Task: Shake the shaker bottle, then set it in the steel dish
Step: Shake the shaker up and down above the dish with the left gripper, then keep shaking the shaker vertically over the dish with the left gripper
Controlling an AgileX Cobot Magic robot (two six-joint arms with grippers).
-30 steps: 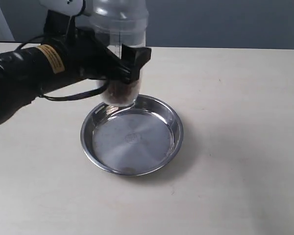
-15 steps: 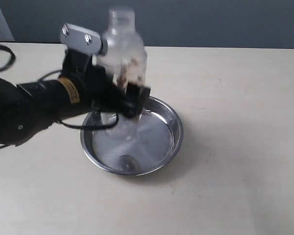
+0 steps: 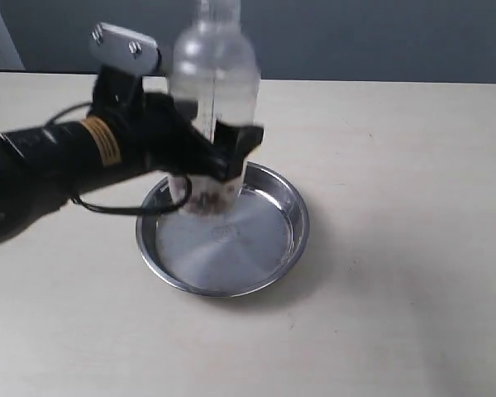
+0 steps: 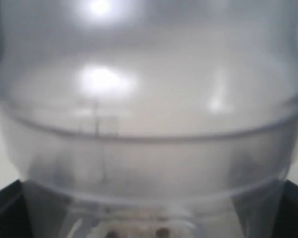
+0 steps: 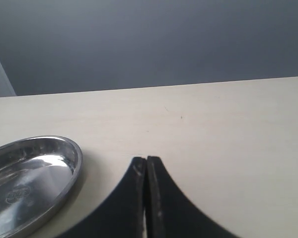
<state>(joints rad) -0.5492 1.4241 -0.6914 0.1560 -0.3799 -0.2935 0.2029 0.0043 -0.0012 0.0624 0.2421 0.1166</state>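
Left gripper pinching upright shaker bottle at its lower body, brown granules at its base, bottle over steel dish near far rim, right gripper fingers pressed together above table

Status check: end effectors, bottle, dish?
Left end effector shut on shaker bottle, upright over steel dish. Right end effector shut, empty. No obstruction seen.

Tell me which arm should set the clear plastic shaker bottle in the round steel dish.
Left. The left gripper grips the shaker bottle upright over the steel dish edge; the right gripper is shut, empty, beside the dish.
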